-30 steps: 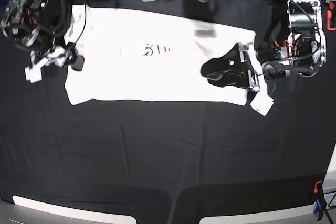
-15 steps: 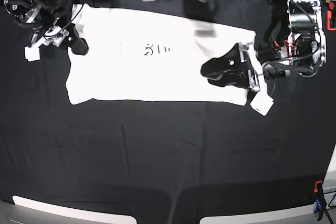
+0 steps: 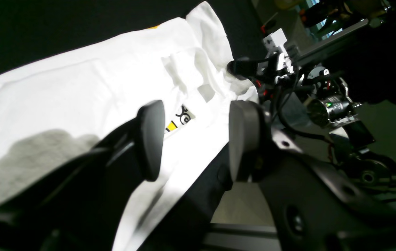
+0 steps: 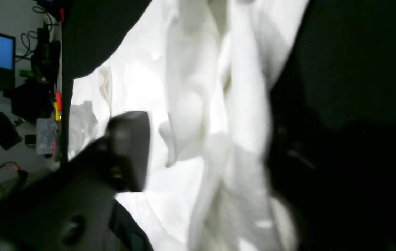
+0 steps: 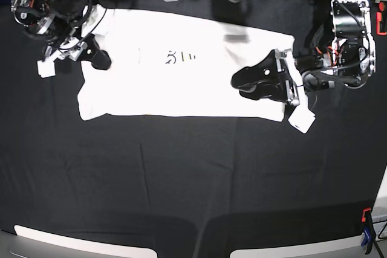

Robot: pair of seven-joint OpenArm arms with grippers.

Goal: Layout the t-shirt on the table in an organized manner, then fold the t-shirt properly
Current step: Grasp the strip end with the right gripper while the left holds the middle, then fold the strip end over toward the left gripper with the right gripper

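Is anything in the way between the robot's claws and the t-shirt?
Nothing visible is. The left gripper hangs right over the t-shirt, and the right gripper is already at its other end.

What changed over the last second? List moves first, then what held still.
The right tool swung from off the t-shirt's left edge up along it and onto the upper-left corner, where the cloth now looks bunched. It has not gripped yet. The left tool stayed open over the shirt's right end; the shirt's body on the table did not shift.
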